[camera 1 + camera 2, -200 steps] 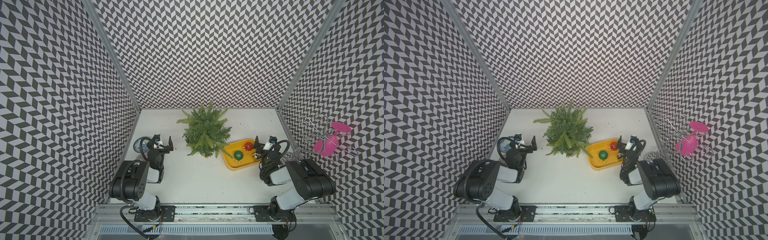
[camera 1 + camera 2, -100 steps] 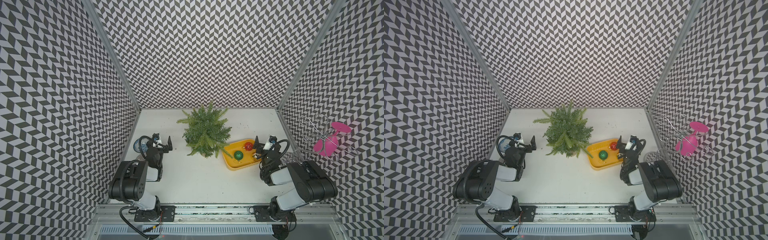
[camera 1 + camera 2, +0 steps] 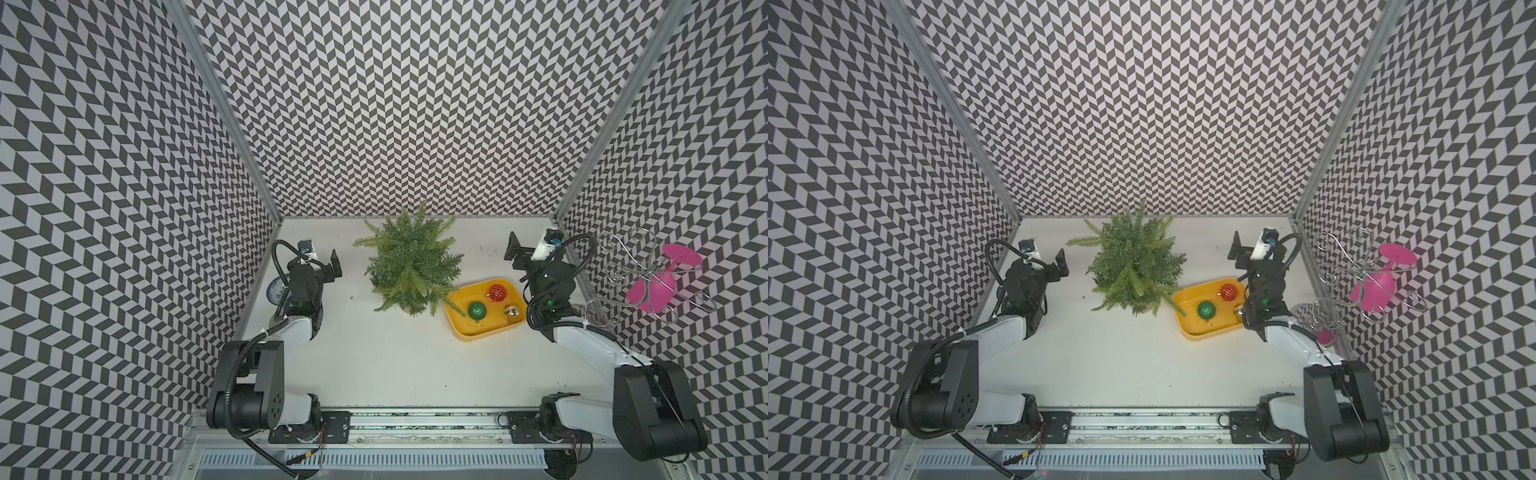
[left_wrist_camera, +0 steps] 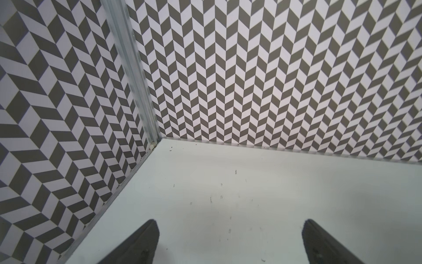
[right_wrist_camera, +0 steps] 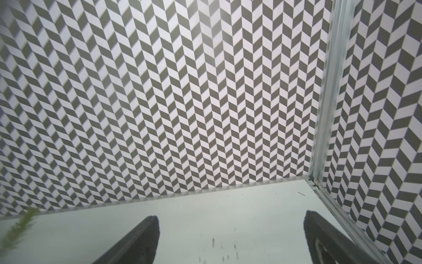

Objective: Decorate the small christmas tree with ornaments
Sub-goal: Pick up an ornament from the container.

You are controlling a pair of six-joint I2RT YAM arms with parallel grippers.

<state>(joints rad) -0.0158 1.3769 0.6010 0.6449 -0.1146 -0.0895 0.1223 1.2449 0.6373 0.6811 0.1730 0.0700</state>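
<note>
We see small christmas tree [image 3: 411,266] centre frame on desk [image 3: 395,365], undecorated; ornaments [image 3: 476,310], green, red, gold, in yellow tray [image 3: 478,334] lower right of it. Left end effector [image 4: 230,230], right end effector [image 5: 230,226] wide, empty. We'd pinch cap, perhaps loop; loops barely visible.

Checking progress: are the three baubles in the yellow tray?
In: glittery green ball, faceted red ball and gold ball lie inside the yellow plastic tray.

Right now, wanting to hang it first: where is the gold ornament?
In a top view, the gold ornament lies in the yellow tray right of the small christmas tree, beside the green ornament.
</note>
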